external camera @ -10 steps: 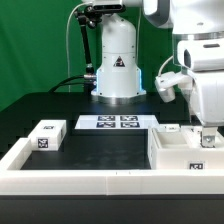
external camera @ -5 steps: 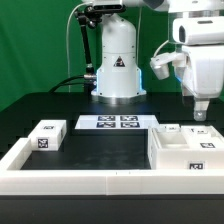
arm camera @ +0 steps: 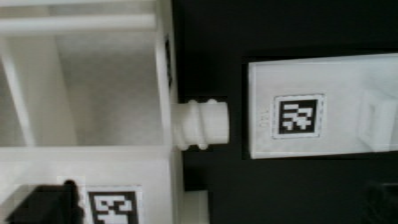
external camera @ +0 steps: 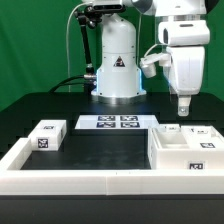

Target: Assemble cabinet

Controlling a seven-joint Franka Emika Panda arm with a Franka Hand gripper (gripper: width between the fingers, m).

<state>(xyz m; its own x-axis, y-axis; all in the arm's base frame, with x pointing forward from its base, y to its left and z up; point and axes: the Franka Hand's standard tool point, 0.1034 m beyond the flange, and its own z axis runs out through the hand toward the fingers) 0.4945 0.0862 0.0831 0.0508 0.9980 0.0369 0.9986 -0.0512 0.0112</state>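
Your gripper [external camera: 183, 110] hangs above the cabinet [external camera: 178, 152], apart from it and with nothing in its hold. You cannot tell from either view how wide the pincer stands.

The cabinet sits on the black worktop [external camera: 110, 150], at the near corner on the exterior view's right. It lies just inside the low border wall [external camera: 70, 182].

The likely trouble is a descent that lands off-centre. A fingertip could then strike a rim or divider and shove the cabinet askew against the wall. In the wrist view, a tagged white part [arm camera: 311, 110] lies beside the cabinet, and a round peg [arm camera: 205, 122] juts from the cabinet's outer wall. A knock there would probably push that peg out of line.

What shows of the cabinet's compartments is bare white, with nothing inside.

A small tagged block [external camera: 45, 135] rests near the opposite edge, well apart. The marker board [external camera: 115, 122] lies toward the far edge.
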